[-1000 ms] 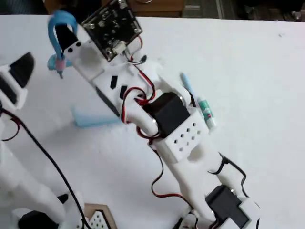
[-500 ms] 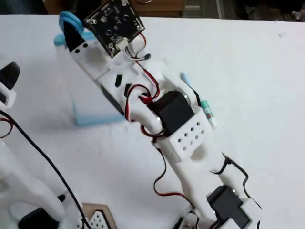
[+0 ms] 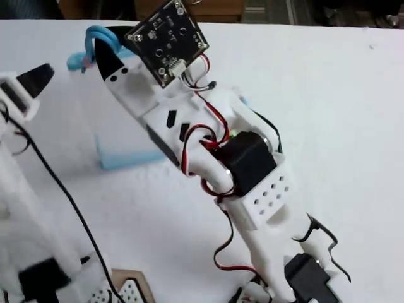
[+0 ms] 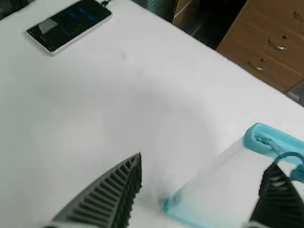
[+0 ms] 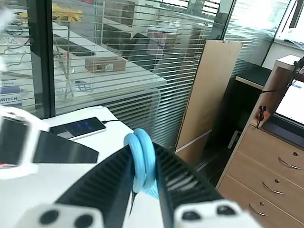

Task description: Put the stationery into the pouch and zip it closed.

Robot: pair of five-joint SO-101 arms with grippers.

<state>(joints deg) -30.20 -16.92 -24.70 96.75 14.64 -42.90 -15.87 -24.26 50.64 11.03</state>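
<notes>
Pouch (image 3: 124,158): translucent, blue-edged, rectangular

Right fingers (image 5: 107,178) clamped; left fingers (image 4: 114,194) spread wide.

This is an office. Beyond the white counter (image 4: 118,95), a glass partition hung with slatted blinds (image 5: 118,47) looks onto desks in the next room. A wooden drawer unit (image 5: 266,185) stands nearby with a lit screen (image 5: 295,102) above it. A smartphone (image 4: 70,24) lies on the counter, cable attached.
</notes>
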